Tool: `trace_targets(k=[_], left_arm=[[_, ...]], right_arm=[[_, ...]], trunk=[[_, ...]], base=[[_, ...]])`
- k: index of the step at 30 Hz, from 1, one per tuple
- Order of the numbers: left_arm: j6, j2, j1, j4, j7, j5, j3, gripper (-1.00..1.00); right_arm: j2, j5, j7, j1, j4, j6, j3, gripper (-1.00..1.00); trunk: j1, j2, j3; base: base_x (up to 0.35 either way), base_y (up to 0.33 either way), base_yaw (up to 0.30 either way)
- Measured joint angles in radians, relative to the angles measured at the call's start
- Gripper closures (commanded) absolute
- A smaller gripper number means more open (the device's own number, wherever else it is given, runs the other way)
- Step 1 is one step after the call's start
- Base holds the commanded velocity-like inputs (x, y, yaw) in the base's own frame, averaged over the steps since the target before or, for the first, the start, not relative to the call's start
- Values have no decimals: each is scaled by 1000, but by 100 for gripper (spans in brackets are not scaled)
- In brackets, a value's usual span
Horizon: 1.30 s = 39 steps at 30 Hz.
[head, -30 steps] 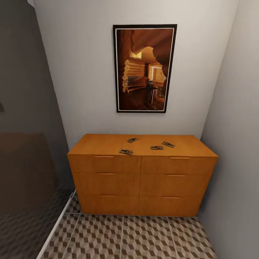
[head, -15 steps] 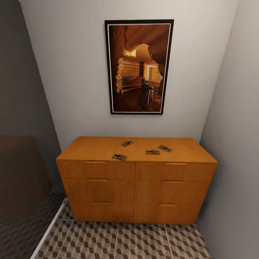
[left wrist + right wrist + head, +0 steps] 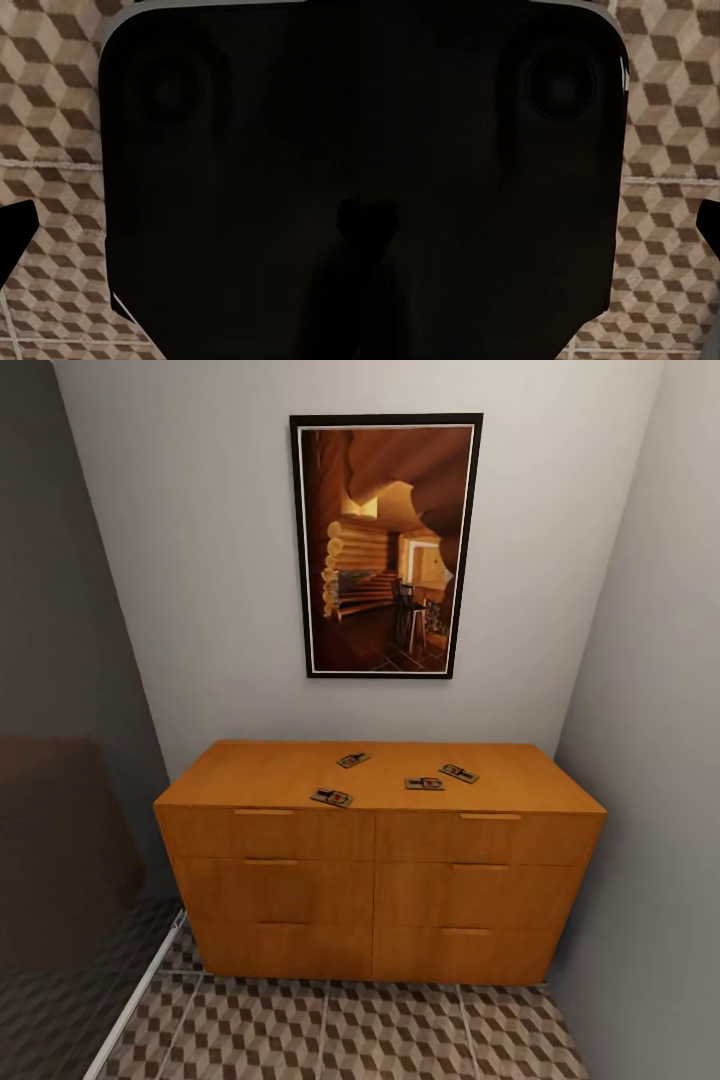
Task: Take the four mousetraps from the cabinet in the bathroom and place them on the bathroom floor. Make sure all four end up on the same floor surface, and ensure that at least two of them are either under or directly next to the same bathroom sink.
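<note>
Fingers hang over the cube-patterned tiled bathroom floor (image 3: pixel 52 112) beside the robot's dark body; their opening cannot be told. Four tiny flat dark brown mousetraps (image 3: pixel 331 797) lie atop the low orange-brown wooden cabinet (image 3: pixel 300 880). Approach seems done; next, reach for one.

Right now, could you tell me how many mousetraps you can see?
4, all on the cabinet top: one front-left, one behind it, one centre-right, one rightmost.
</note>
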Motion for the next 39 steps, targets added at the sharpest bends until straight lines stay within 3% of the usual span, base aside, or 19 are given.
trace_targets(k=[11,26,31,39], left_arm=[[4,0,0,-31,0,0,-1,-100],[27,4,0,-201,-1,-3,-5,-100],[59,4,0,-263,0,-4,-6,-100],[168,10,0,-392,0,-5,-6,-100]], right_arm=[[-1,-7,-1,0,0,3,-6,-100],[-6,-1,1,0,-75,13,-5,-100],[-7,0,0,0,-103,14,-5,-100],[-13,1,-4,0,-127,16,-5,-100]], trunk=[[0,0,0],[0,0,0],[0,0,0],[0,0,0]], base=[[1,0,0],[0,0,0],[0,0,0],[0,0,0]])
